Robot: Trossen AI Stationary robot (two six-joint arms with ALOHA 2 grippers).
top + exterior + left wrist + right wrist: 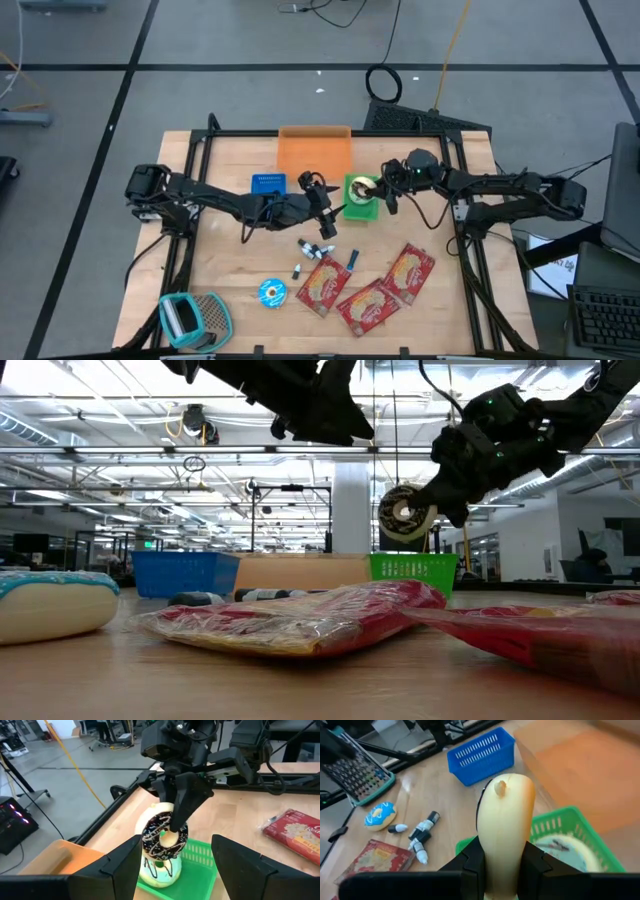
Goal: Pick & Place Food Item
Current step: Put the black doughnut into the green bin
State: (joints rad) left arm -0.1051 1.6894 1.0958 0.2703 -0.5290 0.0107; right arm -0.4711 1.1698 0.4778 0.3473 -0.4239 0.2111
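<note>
My right gripper (385,190) is shut on a chocolate-iced doughnut (164,837) with white drizzle, held just above the green basket (360,207) at the table's middle. A pale doughnut with dark drizzle (160,872) lies inside that basket. The low view shows the held doughnut (405,512) clear above the basket (413,568). My left gripper (176,845) stands open just left of the basket, pointing at it, with nothing between its fingers. My right gripper pinches the doughnut between its two fingers, one finger (182,805) lying across the iced face down to the hole, the other behind the pale underside (502,830). The fingers slant down from the table's right. The doughnut stands on edge, clear of the basket.
A blue basket (267,184) and an orange tray (314,150) stand left of and behind the green basket. Markers (315,248), a blue-iced doughnut (272,292), red snack packets (375,285) and a teal grater (195,318) lie toward the near edge.
</note>
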